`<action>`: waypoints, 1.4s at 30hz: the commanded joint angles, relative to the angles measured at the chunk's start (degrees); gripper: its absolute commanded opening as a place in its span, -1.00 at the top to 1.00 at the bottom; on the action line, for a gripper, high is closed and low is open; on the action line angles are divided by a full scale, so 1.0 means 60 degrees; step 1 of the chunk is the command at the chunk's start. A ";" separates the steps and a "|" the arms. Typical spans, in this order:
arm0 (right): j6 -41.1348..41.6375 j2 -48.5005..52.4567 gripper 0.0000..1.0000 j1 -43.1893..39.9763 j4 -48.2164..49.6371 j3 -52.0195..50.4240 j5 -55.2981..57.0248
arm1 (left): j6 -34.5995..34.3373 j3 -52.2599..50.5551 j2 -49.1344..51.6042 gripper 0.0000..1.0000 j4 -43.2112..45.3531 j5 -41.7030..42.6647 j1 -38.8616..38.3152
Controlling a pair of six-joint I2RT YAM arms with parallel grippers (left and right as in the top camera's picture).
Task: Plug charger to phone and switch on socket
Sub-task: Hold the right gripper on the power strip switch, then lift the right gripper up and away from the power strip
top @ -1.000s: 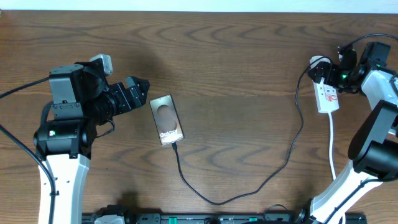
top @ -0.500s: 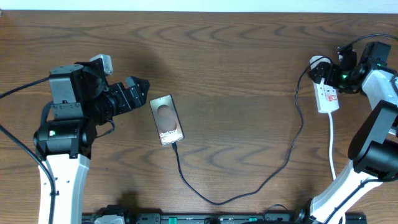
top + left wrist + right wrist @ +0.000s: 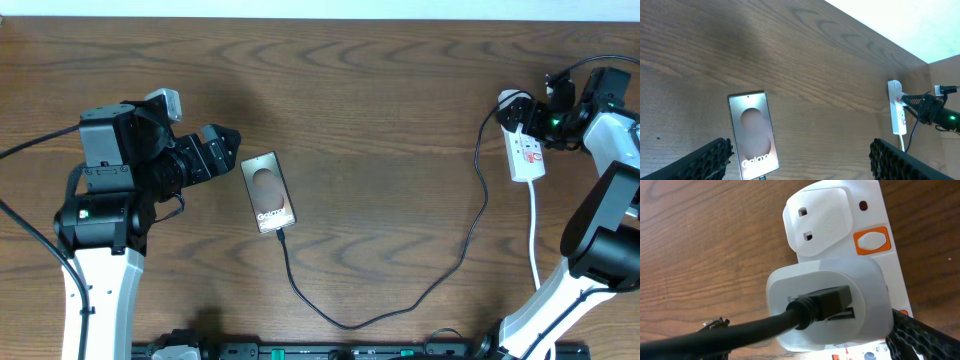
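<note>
The phone (image 3: 268, 193) lies flat on the wooden table, "Galaxy" lettering toward the near edge; it also shows in the left wrist view (image 3: 752, 135). The black charger cable (image 3: 350, 324) meets the phone's near end, loops across the table and rises to a white adapter (image 3: 830, 300) seated in the white power strip (image 3: 526, 152). My left gripper (image 3: 226, 146) is open and empty, just left of the phone. My right gripper (image 3: 546, 118) is open at the strip's far end, its fingers on either side of the adapter. An orange switch (image 3: 871, 241) sits beside the empty outlet.
The strip's white cord (image 3: 534, 240) runs toward the near edge by the right arm's base. The strip also shows far off in the left wrist view (image 3: 897, 108). The table's far edge lies just beyond the strip.
</note>
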 commanded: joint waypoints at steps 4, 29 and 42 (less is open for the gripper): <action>0.0346 0.0397 -0.89 0.0222 -0.0237 -0.0328 -0.1038 | 0.0237 0.0000 -0.0062 -0.81 -0.0058 0.0047 -0.0022; 0.0798 0.0044 -0.88 0.0066 -0.0718 -0.0452 0.0492 | 0.0237 0.0000 -0.0062 -0.80 -0.0062 0.0047 -0.0022; 0.2120 -0.2433 -0.95 -0.0157 -0.2350 -0.0044 0.4309 | 0.0233 0.0000 -0.0062 -0.81 -0.0062 0.0051 -0.0022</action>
